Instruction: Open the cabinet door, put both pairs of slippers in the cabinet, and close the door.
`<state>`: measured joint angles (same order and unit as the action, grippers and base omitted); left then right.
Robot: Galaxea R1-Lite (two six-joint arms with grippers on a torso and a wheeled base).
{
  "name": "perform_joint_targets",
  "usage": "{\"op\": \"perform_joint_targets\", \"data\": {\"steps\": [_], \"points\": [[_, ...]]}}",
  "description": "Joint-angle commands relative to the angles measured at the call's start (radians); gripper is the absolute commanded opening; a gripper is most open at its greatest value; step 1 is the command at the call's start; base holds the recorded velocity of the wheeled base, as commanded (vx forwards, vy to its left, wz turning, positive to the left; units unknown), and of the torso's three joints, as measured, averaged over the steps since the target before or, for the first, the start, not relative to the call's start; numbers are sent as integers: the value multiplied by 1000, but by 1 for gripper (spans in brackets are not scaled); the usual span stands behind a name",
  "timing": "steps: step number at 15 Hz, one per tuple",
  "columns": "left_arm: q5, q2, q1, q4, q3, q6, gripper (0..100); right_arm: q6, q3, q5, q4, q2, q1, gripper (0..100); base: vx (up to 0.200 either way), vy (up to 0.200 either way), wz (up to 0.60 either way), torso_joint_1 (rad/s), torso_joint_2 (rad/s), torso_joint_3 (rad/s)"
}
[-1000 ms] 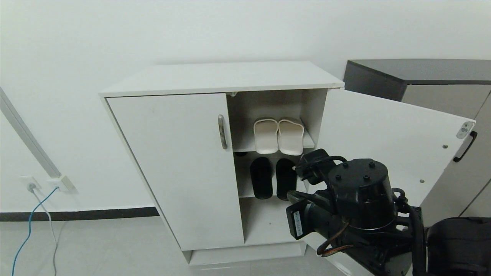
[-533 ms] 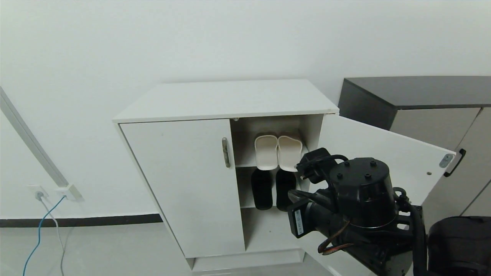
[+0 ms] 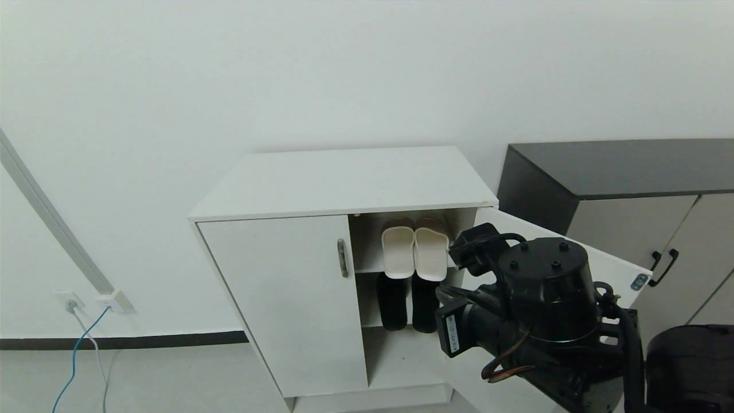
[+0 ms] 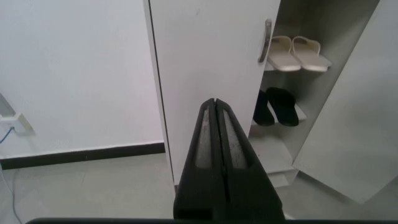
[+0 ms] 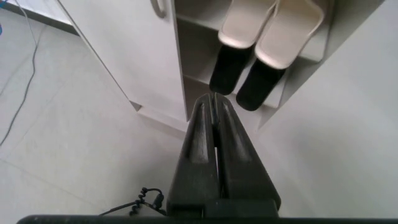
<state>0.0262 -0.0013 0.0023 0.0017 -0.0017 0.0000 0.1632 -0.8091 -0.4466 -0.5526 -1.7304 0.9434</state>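
Cabinet (image 3: pixel 344 178): white, two doors, against the wall; the left door (image 3: pixel 287 298) is closed and the right door (image 4: pixel 348 124) stands swung wide open. Inside the open half, the white slippers (image 3: pixel 425 252) lie side by side on the upper shelf; the black slippers (image 3: pixel 424 304) lie on the shelf directly below.

So I judge both pairs stowed; the only step left is closing the right door.

My left gripper (image 4: pixel 215 106) has its fingers pressed flat together, clenched on nothing; it hangs in front of the closed left door, well apart from it. My right gripper (image 5: pixel 215 102) is likewise clenched and empty, pointing at the open compartment but clear of the shelves. In the head view my right arm (image 3: pixel 539 298) sits in front of the open door.

Against the earlier frames, the whole head view has shifted: the cabinet now sits lower and looks smaller, and more wall shows above it; that is my camera moving, not the furniture. Slippers and door keep their places relative to the cabinet; the arm looks much the same.
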Motion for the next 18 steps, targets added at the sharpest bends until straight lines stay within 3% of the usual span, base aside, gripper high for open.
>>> {"op": "perform_joint_targets", "data": {"steps": [1,10,18], "points": [[0,1,1,0,0,0,0,-1,2,0,-1,3,-2,0,0,0,0,217,-530,-330],[0,1,1,0,0,5,0,-1,5,0,-7,2,-2,0,0,0,0,245,-572,-326],[0,1,1,0,2,3,0,-14,10,0,-15,5,-8,0,0,0,0,183,-393,-213]]}}
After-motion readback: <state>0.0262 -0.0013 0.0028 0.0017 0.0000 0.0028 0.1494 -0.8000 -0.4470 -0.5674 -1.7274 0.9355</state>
